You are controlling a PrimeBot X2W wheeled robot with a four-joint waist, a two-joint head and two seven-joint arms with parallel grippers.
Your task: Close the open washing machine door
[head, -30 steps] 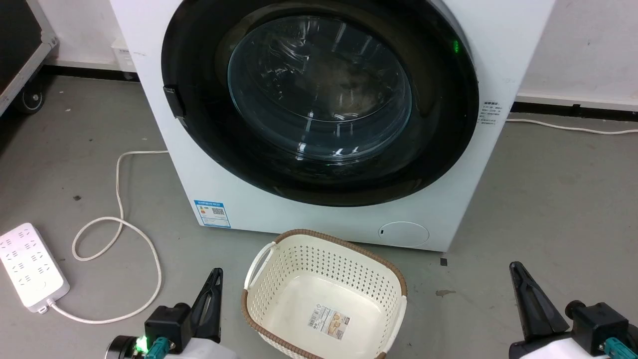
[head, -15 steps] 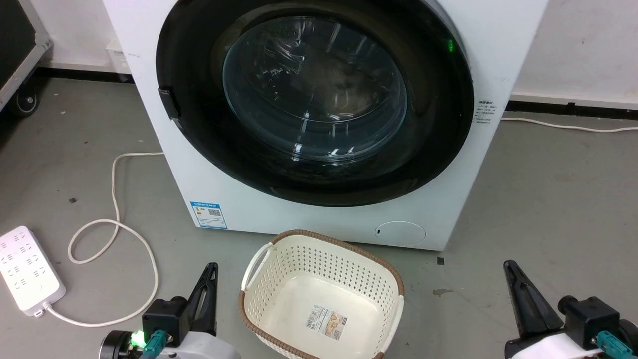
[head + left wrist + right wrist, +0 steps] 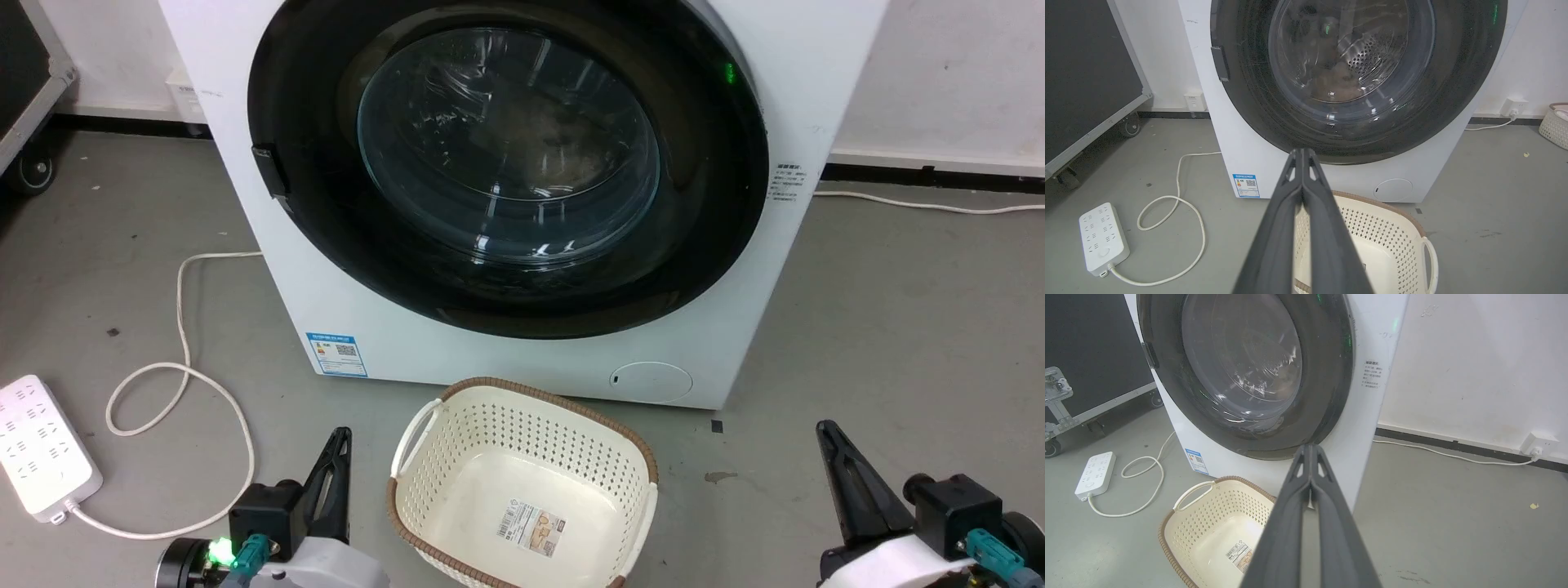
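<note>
The washing machine door (image 3: pixel 326 229) has a wide glossy black rim and a bulging clear glass centre (image 3: pixel 506 147). It lies flat against the white machine front (image 3: pixel 392 343), with its handle tab (image 3: pixel 269 171) at the left edge. My left gripper (image 3: pixel 340 437) is shut and empty, low over the floor left of the basket. In the left wrist view its closed fingers (image 3: pixel 1302 152) point at the door's lower rim (image 3: pixel 1274 122). My right gripper (image 3: pixel 824 431) is also shut and empty, low at the right. Its fingers (image 3: pixel 1310 447) point at the machine's right lower corner, with the door (image 3: pixel 1327 375) above.
A cream perforated laundry basket (image 3: pixel 424 441) with a brown rim sits on the grey floor just before the machine. A white power strip (image 3: pixel 37 449) and its looping cord (image 3: pixel 184 367) lie at the left. A black wheeled case (image 3: pixel 1086 81) stands far left.
The whole head picture has shifted a little to the left, so the camera moved. The door looks the same, and both grippers stay shut at the bottom of the view.
</note>
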